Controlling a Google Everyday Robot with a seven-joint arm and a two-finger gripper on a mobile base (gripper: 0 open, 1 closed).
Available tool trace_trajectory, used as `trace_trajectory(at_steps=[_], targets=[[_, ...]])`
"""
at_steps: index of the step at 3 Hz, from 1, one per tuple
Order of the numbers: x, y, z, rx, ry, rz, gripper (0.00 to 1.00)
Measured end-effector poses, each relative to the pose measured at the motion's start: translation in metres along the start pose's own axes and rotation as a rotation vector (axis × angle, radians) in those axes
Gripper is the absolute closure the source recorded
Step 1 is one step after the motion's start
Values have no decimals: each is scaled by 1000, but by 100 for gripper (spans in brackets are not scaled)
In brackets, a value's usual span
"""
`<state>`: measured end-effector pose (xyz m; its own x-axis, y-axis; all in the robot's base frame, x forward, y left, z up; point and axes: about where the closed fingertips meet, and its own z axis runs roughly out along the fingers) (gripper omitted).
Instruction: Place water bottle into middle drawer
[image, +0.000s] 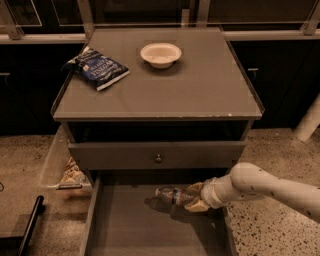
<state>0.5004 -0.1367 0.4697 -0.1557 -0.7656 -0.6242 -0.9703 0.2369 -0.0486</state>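
Observation:
The water bottle (172, 195) is a small clear plastic bottle lying on its side, its capped end pointing left. My gripper (192, 197) is shut on the bottle's right end and holds it low over the back of the open middle drawer (125, 230). The bottle's shadow falls on the drawer's flat grey floor just below it. My white arm (265, 187) reaches in from the right over the drawer's right wall.
The closed drawer front with a round knob (158, 158) is just above the bottle. A blue snack bag (97, 67) and a white bowl (160, 54) sit on the cabinet top. A clear bin (62, 167) with a snack packet stands left of the cabinet.

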Motion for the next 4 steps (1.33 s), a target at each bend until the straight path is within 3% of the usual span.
trace_trajectory(at_steps=[3,4], targets=[[46,23,68,-47,-106,106,100],[48,25,71,-50,-109,111,86]])
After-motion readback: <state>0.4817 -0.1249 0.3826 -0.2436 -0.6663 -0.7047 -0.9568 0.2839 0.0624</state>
